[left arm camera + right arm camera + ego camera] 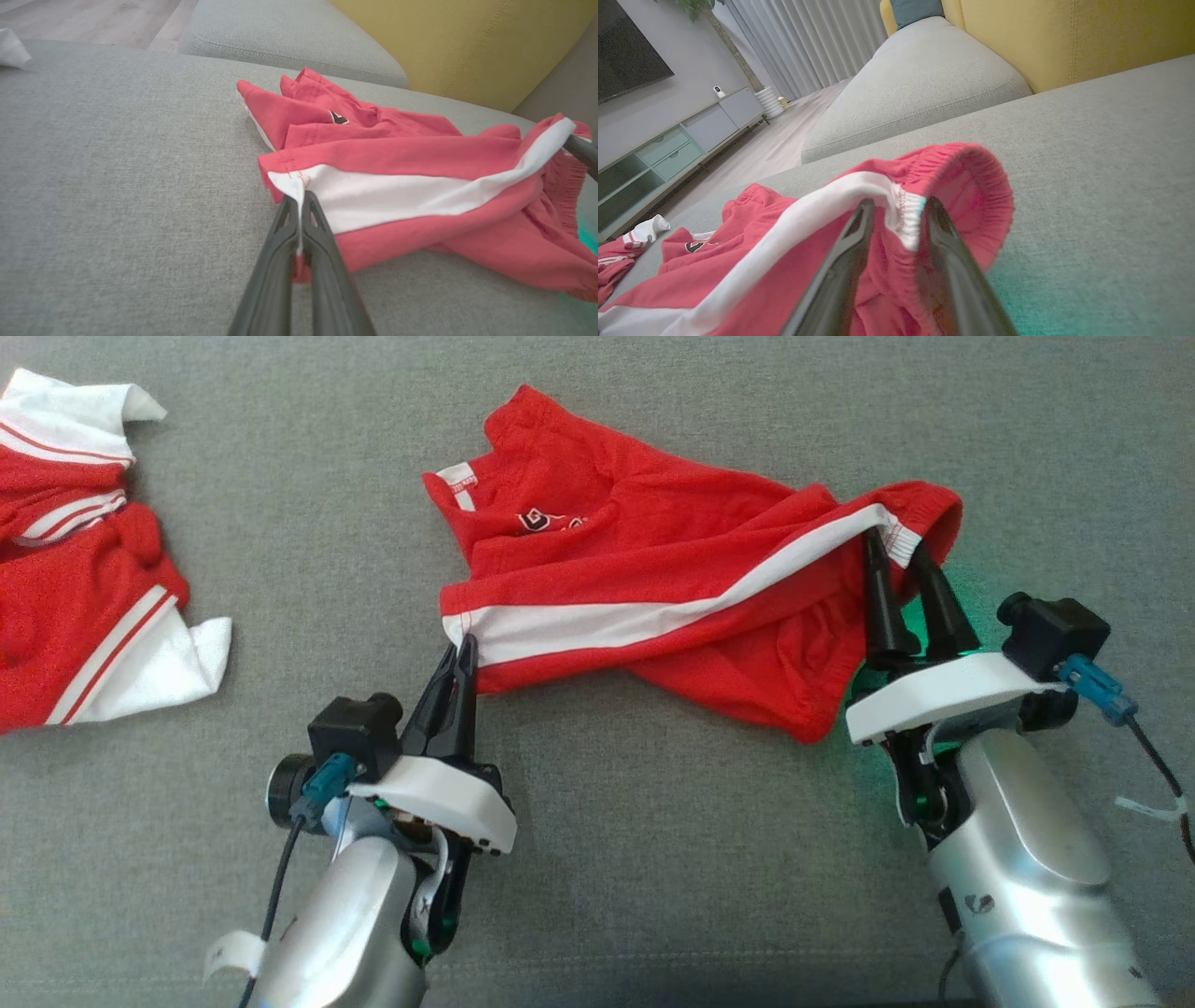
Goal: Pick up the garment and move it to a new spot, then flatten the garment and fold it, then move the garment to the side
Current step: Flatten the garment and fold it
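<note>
Head view is showing the red shorts [653, 569] lying mid-frame, the left gripper [464, 649] clamping their white-striped hem corner at lower centre-left, while the right gripper [896, 549] is standing jaws-apart astride the waistband, needing a firm bite before lifting evenly.

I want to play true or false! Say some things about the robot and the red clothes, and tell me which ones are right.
1. The left gripper pinches the white stripe of the shorts. True.
2. The right gripper is far from the shorts. False: its fingers stand apart with the waistband between them.
3. The jersey is neatly folded. False: it lies crumpled, off to the left.
4. The shorts lie on a grey cushion. True.
</note>
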